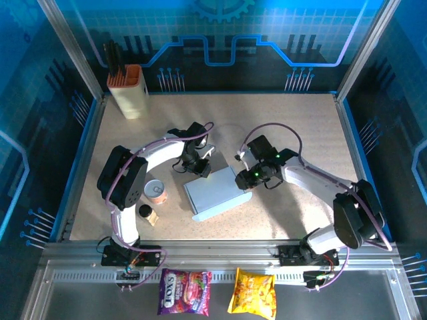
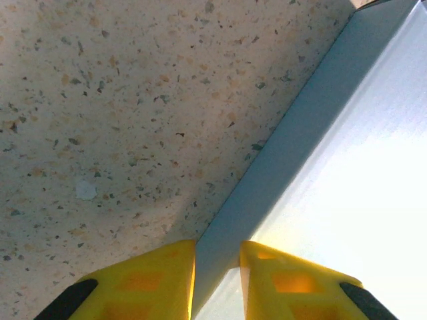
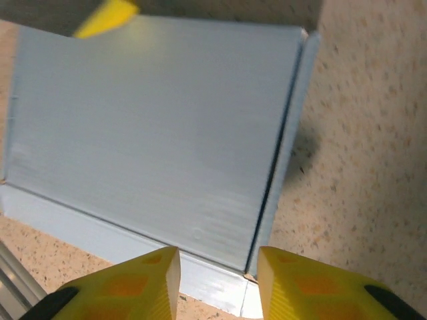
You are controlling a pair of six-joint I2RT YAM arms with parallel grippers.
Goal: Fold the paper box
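Box [image 1: 215,193] mid-frame on table [image 1: 300,120]. Holder [image 1: 128,90] upper left, at table's far corner. Can [image 1: 155,191] near box, to its left. Bag [image 1: 185,292] and second bag [image 1: 253,292] side by side, bottom centre, off table.

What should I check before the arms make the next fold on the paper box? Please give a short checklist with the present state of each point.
1. The paper box rests on the table, with both arms at it: ok.
2. The left gripper straddles a wall of the box: ok.
3. The left gripper really clamps that wall: cannot tell.
4. The right gripper is open, with a box corner between its fingers: ok.
5. The can stands apart from the box, out of the fold's way: ok.
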